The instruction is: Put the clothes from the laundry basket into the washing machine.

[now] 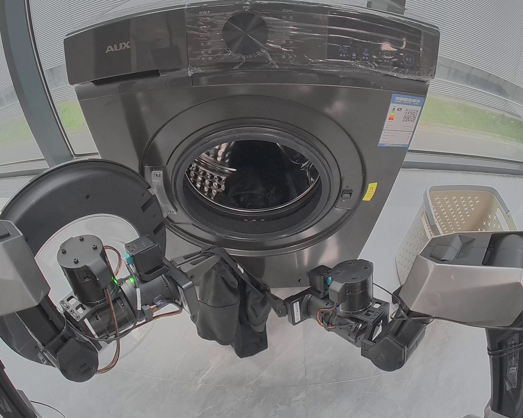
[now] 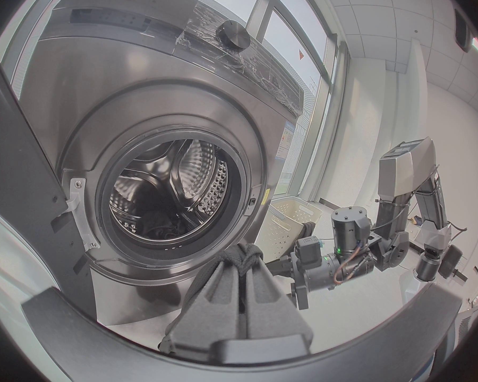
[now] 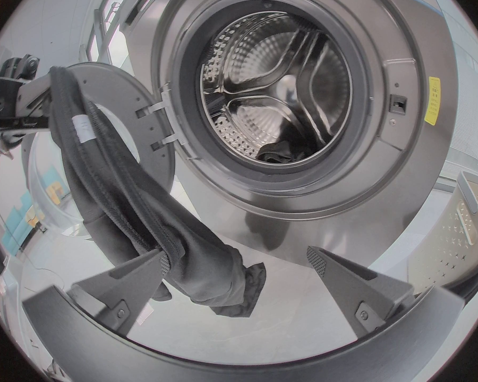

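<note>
The grey washing machine (image 1: 116,117) stands with its round door (image 1: 81,198) swung open to the left. Dark clothes (image 1: 255,187) lie in the drum. A dark garment (image 1: 226,309) hangs below the opening, pinched at its top by my left gripper (image 1: 206,259), whose fingers (image 2: 265,298) are shut on the cloth (image 2: 243,251). From there a band of the garment (image 3: 122,187) stretches to my right gripper (image 3: 236,254), which is open, and the cloth rests against one of its fingers (image 3: 138,277). The white laundry basket (image 1: 465,216) stands right of the machine.
The open door (image 3: 117,107) sits close behind my left arm. The basket (image 3: 462,229) is near my right arm's elbow. Pale marble floor (image 1: 308,378) spreads in front of the machine. Windows run behind the washer.
</note>
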Available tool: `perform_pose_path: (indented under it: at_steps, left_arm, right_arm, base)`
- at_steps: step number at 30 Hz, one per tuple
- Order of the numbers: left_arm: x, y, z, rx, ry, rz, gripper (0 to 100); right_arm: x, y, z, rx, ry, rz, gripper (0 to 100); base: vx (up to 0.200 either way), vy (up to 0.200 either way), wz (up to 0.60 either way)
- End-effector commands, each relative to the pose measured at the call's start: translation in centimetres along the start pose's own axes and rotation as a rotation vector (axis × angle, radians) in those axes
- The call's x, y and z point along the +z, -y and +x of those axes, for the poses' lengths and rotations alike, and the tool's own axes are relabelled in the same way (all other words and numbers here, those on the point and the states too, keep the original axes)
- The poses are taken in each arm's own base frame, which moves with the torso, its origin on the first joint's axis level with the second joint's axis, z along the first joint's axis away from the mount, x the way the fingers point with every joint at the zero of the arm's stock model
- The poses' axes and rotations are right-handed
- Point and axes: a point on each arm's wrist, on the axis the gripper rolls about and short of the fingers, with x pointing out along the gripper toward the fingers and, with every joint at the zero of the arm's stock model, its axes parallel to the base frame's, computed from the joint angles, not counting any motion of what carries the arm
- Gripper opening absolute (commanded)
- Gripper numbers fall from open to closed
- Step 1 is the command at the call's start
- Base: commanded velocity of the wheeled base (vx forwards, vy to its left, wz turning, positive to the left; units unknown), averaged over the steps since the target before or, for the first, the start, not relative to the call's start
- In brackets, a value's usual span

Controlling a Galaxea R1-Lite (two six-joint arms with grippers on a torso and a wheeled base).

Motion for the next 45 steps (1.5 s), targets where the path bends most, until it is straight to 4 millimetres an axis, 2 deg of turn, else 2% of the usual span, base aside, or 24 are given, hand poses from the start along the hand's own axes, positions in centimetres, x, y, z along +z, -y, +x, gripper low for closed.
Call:
perform_pose_path:
  at_steps: [1, 9, 24, 34, 37, 40, 45]
  left_arm:
    - [0.0, 0.0, 0.0, 0.0, 0.002, 0.0, 0]
    - [0.0, 0.0, 0.0, 0.0, 0.0, 0.0, 0]
    - [-0.3, 0.0, 0.1, -0.001, -0.008, -0.003, 0]
    - [-0.2, -0.1, 0.1, 0.002, -0.007, -0.001, 0]
    - [-0.2, -0.1, 0.1, 0.002, -0.007, -0.001, 0]
    - [-0.2, -0.1, 0.1, 0.002, -0.007, -0.001, 0]
    - [-0.1, 0.0, 0.1, 0.0, -0.004, 0.0, 0]
  right_arm:
    - [-0.3, -1.0, -0.6, 0.031, -0.015, -0.01, 100]
    - [-0.3, -2.9, -1.0, 0.121, 0.003, -0.019, 100]
    - [1.6, -1.8, -0.8, 0.089, 0.068, 0.006, 100]
    - [1.2, -2.8, -1.5, 0.163, 0.069, 0.011, 100]
    - [1.7, -2.9, -2.0, 0.173, 0.08, 0.017, 100]
    - [1.4, -2.9, -2.1, 0.184, 0.07, 0.015, 100]
    - [-0.5, -3.2, -1.4, 0.212, 0.029, 0.001, 100]
  base:
    - [0.0, 0.0, 0.0]
    - [0.0, 0.0, 0.0]
    - [0.0, 0.0, 0.0]
    - [0.0, 0.0, 0.0]
    - [0.0, 0.0, 0.0]
    - [0.0, 0.0, 0.0]
    - [0.0, 0.0, 0.0]
